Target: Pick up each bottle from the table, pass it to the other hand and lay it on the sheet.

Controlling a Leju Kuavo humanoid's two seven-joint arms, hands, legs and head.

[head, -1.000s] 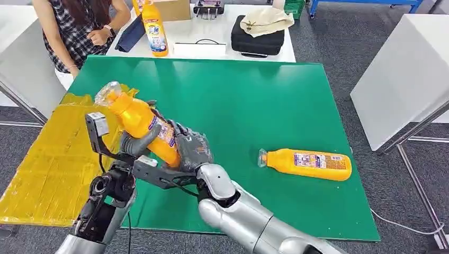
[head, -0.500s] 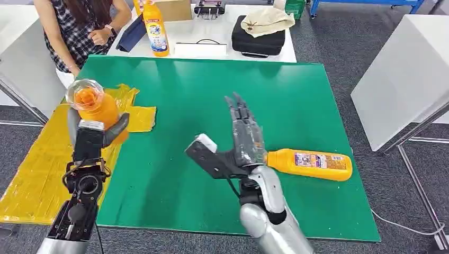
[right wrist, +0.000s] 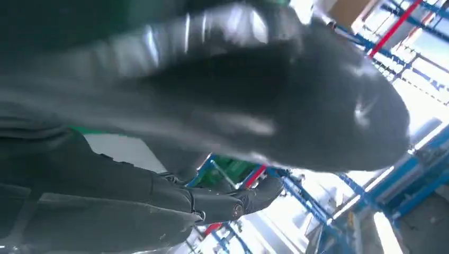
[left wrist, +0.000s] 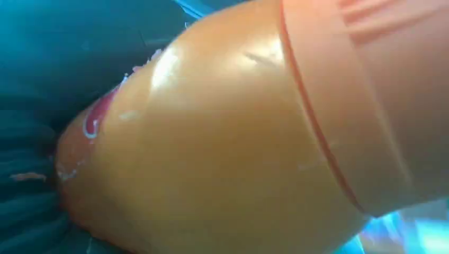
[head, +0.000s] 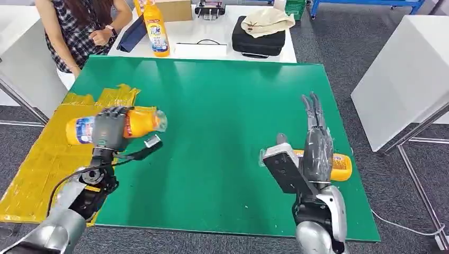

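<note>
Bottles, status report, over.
Left hand grips a bottle above the yellow sheet. Right hand open over the second bottle on the table. Nothing in the way.

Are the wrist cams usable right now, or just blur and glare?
Left wrist view: the held orange bottle sits too close, soft, with small glare spots. Right wrist view: the right hand is motion-smeared against blown-out backlight. Head view: sharp and evenly lit, left hand gripping that bottle over the yellow sheet.

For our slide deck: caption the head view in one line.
Left hand holds an orange bottle above the yellow sheet; right hand open.
</note>
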